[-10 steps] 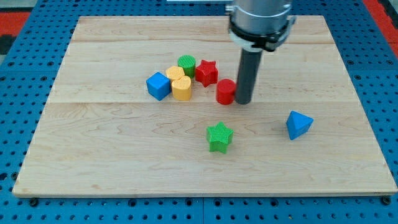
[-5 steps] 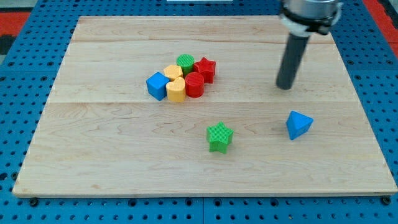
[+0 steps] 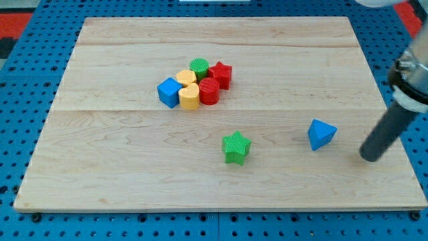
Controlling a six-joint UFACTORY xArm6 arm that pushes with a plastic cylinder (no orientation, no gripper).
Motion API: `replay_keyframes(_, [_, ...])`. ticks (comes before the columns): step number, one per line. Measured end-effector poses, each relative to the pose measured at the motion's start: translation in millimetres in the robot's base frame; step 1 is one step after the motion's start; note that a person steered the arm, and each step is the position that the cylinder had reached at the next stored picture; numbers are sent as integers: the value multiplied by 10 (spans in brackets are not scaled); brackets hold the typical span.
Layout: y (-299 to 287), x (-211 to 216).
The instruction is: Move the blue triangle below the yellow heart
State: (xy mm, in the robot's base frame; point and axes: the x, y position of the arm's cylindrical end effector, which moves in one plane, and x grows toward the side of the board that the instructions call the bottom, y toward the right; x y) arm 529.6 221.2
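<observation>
No claw on this rig, just my tip (image 3: 370, 158). Blue triangle (image 3: 321, 134) sits just left of tip, slightly up. Yellow heart (image 3: 189, 98) far left in a 6-block cluster. Risk: off-centre push spins triangle, or it clips green star (image 3: 235, 146) en route.

Blue triangle (image 3: 321, 134): alone at view's right, apex pointing right. Yellow heart (image 3: 190, 97): probably upright, in cluster, well apart to upper left.
</observation>
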Motion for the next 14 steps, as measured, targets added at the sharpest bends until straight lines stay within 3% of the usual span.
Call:
replay_keyframes(1, [-399, -237])
replay_keyframes(6, [-1939, -564])
replay_keyframes(8, [-1174, -434])
replay_keyframes(10, [-1451, -780])
replay_keyframes(13, [-2211, -714])
replay_keyframes(14, [-1966, -714])
